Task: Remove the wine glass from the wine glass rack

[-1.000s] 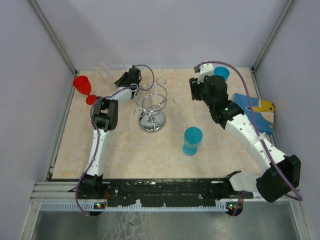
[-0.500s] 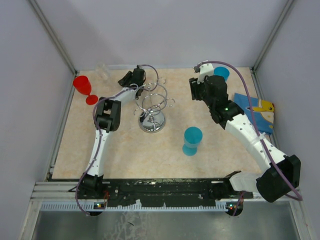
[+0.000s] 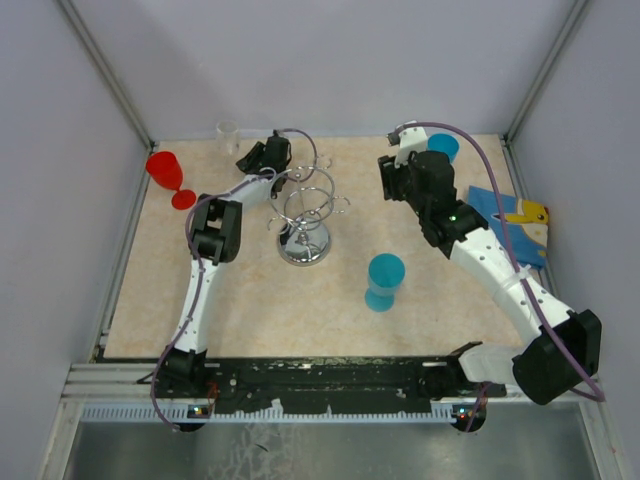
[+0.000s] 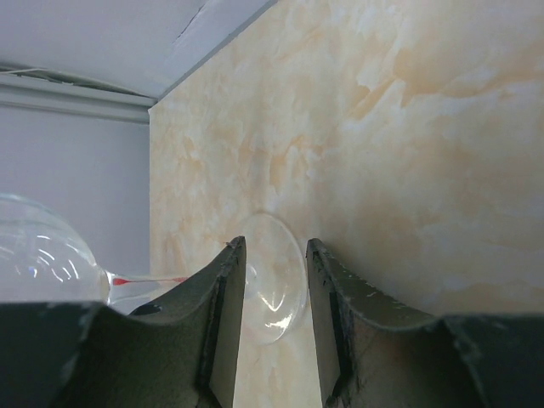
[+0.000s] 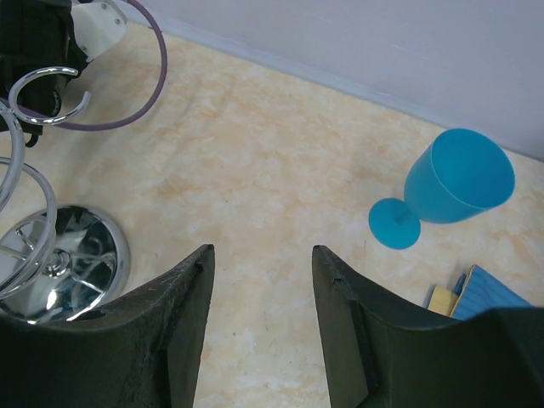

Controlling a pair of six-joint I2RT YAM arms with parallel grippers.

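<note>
The job looks all but done. The clear, stemmed wine glass (image 3: 228, 131) stands upright on the marbled beige tabletop (image 3: 250, 300) at its far edge. It is well clear of the silver chrome wire rack (image 3: 308, 203), whose curled hooks carry nothing that I can see from above. What remains, as I judge it, is to draw my left arm back without knocking the glass.

The left arm reaches from its base at the near edge up the left side of the table. Its elbow is bent beside the rack and its wrist is rolled on its side. The left gripper (image 4: 274, 245) sits near the glass, between it and the rack. Its jaws are parted, and through the gap the wrist camera shows the glass's round foot beyond the fingertips, with the bowl off to one side. I see no finger touching it, so I read the glass as let go.

The right arm stretches diagonally from the near right corner toward the far side. The right gripper (image 5: 262, 249) hangs over bare tabletop between the rack's shiny round base and a blue plastic goblet (image 5: 450, 189), jaws apart and holding nothing.

A second blue goblet (image 3: 384, 278) stands mid-table, and a red goblet (image 3: 165, 172) stands at the left edge.
</note>
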